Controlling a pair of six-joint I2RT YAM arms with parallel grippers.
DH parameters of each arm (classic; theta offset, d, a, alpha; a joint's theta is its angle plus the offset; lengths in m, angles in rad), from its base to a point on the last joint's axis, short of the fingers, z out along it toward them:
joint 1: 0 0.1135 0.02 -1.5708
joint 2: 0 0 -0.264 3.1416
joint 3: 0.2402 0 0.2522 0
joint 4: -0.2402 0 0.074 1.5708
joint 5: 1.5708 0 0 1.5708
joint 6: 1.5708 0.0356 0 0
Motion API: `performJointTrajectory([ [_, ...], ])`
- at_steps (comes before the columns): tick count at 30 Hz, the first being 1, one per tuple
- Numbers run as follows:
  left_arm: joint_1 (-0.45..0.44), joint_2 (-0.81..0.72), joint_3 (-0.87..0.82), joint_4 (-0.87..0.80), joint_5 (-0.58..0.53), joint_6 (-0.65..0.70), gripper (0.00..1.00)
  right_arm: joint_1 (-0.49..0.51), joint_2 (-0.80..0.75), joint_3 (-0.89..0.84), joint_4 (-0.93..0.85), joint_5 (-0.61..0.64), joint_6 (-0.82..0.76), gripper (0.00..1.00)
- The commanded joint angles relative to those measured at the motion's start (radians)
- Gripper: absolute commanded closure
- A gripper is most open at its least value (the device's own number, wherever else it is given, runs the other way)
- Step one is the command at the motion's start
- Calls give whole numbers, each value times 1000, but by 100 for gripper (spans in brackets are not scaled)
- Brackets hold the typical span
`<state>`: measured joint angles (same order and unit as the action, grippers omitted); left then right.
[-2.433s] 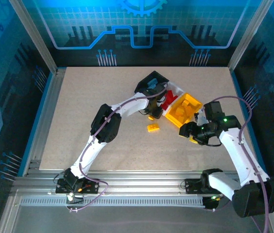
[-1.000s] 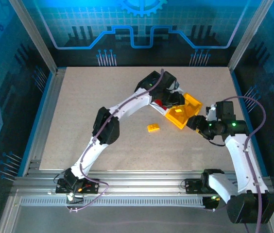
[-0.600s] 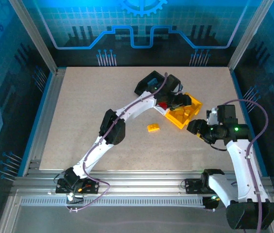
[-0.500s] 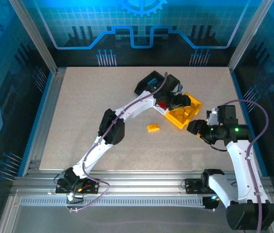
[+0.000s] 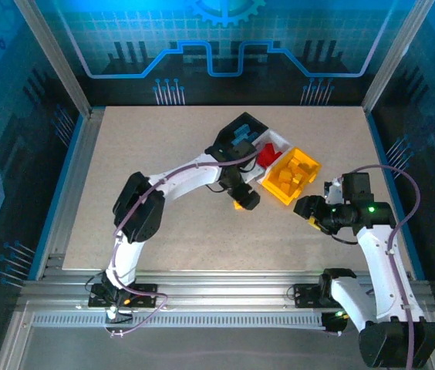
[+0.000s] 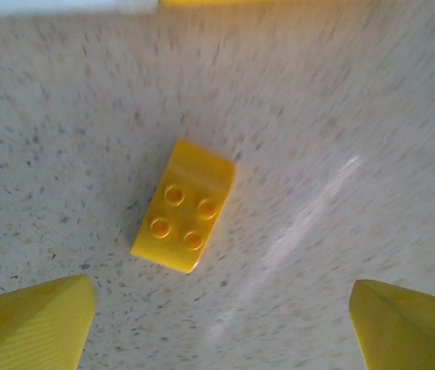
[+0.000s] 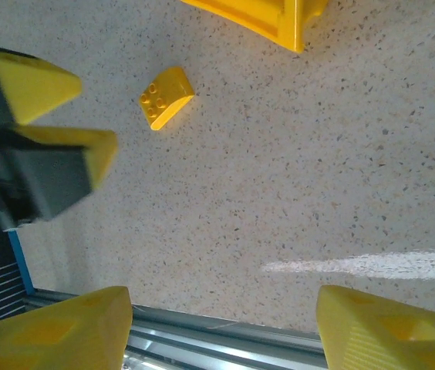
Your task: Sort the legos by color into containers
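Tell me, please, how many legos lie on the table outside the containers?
1: a yellow lego under the open left hand, near the yellow container. Others may hide beneath the arms.

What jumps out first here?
A lone yellow brick lies on the table, the open left gripper poised right over it. Just beyond sit the joined black bin, white bin holding red bricks, and yellow bin holding yellow ones. The right gripper hangs open and empty near the yellow bin.

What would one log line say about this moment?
left gripper: open, over loose yellow brick | right gripper: open, empty | yellow bin: partly filled
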<state>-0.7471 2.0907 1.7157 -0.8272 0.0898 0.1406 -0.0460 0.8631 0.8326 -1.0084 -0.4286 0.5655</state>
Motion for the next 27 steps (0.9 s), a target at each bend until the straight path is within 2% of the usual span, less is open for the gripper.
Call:
performJointTrajectory([
  [1,5,54,7,26,-49,170,13,8,2,14,-4,-25,9,34],
  [6,12,128,79,13,-91,209,13,9,10,31,-17,-19,13,34],
  [12,20,164,87,40,-137,210,14,9,22,55,-40,-21,5,34],
  [16,19,188,95,48,-124,185,22,10,29,83,-50,-11,2,34],
  [23,14,187,50,59,-102,169,25,10,34,86,-47,-8,8,35],
  [27,15,193,47,59,-97,157,37,9,30,86,-48,-3,10,35],
])
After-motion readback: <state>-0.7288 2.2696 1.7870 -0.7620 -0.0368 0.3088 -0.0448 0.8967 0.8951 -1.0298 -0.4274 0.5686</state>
